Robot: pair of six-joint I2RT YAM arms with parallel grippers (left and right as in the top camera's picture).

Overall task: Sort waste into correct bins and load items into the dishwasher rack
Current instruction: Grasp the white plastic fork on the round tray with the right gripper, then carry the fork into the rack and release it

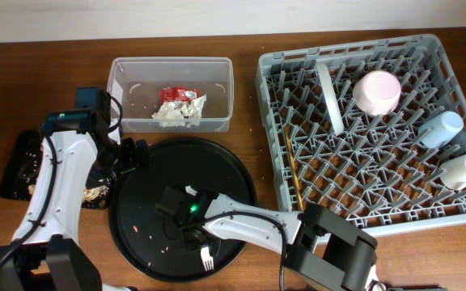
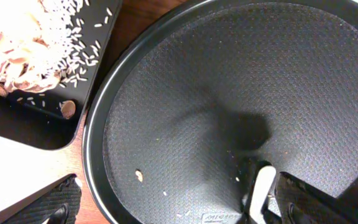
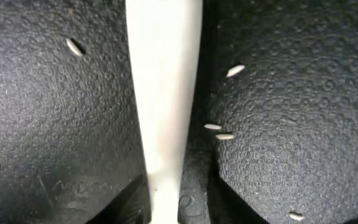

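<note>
The white plastic fork [image 3: 165, 93], judged light, slick and bendy, is best held at its handle, which is closely flanked by the right gripper [image 3: 165, 206], though a firm clamp cannot be confirmed.

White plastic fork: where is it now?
In the overhead view, the white plastic fork lies on the large round black tray, near its front edge, its handle between the fingers of the right hand.

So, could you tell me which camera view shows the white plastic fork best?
The overhead view: only there do the tines of the white plastic fork show, beyond the right gripper on the round black tray. Both wrist views show only its handle, very close up in the right one.
</note>
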